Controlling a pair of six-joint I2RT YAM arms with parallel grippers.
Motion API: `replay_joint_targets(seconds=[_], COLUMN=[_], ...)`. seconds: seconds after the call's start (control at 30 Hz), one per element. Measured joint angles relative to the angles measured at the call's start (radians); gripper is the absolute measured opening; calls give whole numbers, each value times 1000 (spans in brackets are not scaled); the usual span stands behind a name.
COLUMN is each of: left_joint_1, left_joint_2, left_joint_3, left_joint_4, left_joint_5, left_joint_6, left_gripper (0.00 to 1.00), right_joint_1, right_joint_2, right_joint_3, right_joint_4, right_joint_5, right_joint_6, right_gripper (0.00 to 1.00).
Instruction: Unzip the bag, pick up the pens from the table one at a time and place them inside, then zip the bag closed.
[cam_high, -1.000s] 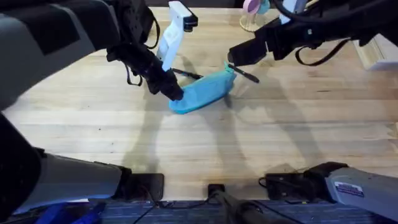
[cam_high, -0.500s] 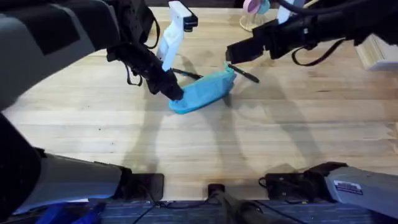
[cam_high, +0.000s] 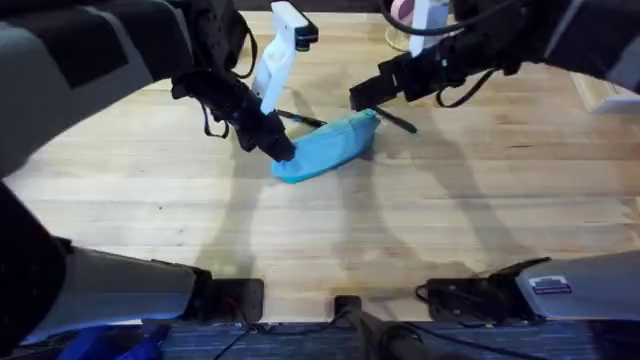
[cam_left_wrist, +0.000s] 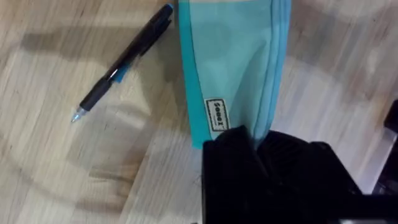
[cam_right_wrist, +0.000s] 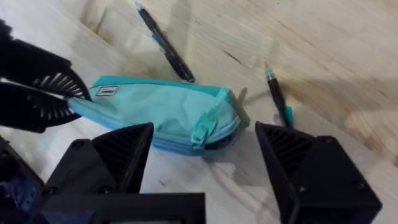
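— Leftward the right gripper (cam_right_wrist: 205, 163) has slid, spread wide over the zipper pull (cam_right_wrist: 204, 121).
— Left gripper (cam_high: 281, 150) pinches the bag (cam_high: 325, 148) at its seven-o'clock end, mid-table; unzipping looks next: close on that pull.

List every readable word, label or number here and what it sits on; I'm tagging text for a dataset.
Small white tag sewn on the bag, near the end that the left pincer is shut on: dark lettering, too blurred to read.
Sticker on the right arm's base: print too small to read.
Pens: no legible print.
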Motion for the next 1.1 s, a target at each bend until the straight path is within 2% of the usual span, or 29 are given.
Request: replay_joint_targets(seconds=[0.4,0.67,0.73,1.1], left_joint_1=[0,0,0,0], left_joint_2=[0,0,0,0], left_joint_3=[0,0,0,0], left_joint_4=[0,0,0,0], left_joint_5=[0,0,0,0], left_joint_6=[0,0,0,0], left_gripper=[43,43,43,43], right_joint_1=[0,18,21,21], right_joint_2=[78,112,113,113], right_joint_3=[0,0,0,0], right_joint_4=[41,51,52,51], right_joint_5=[0,0,0,0], right_joint_6=[0,4,4,8], right_gripper=[992,894,839,371])
